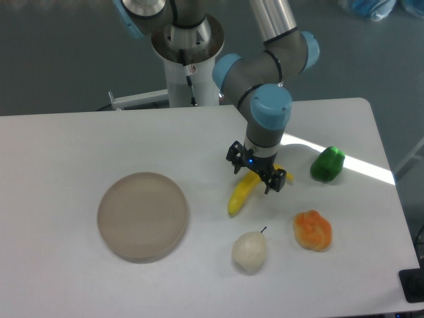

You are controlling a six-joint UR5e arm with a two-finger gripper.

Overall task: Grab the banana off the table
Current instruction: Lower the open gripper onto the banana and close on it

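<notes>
Jaws: my jaws [257,170] hung low over the desk [66,142], spread wide, one finger at the left of the banana's upper part, the other at the right; nothing was grasped.
Banana: the banana [240,195] lay flat on the desk, its lower end pointing down-left and free of me, its upper end running under my fingers, with a bit of yellow showing on the far side by the right finger.
Contact: I couldn't tell whether my fingers were touching the peel.
Plate: a round plate [142,216] sat well off to the left of the banana.
Pear: a pale pear [249,252] stood just below the banana's lower tip, stem up-right.
Orange fruit: a lumpy orange fruit [312,230] sat to the right of the pear.
Green fruit: a green one [328,163] lay near my right side, by a bright sun streak.
</notes>
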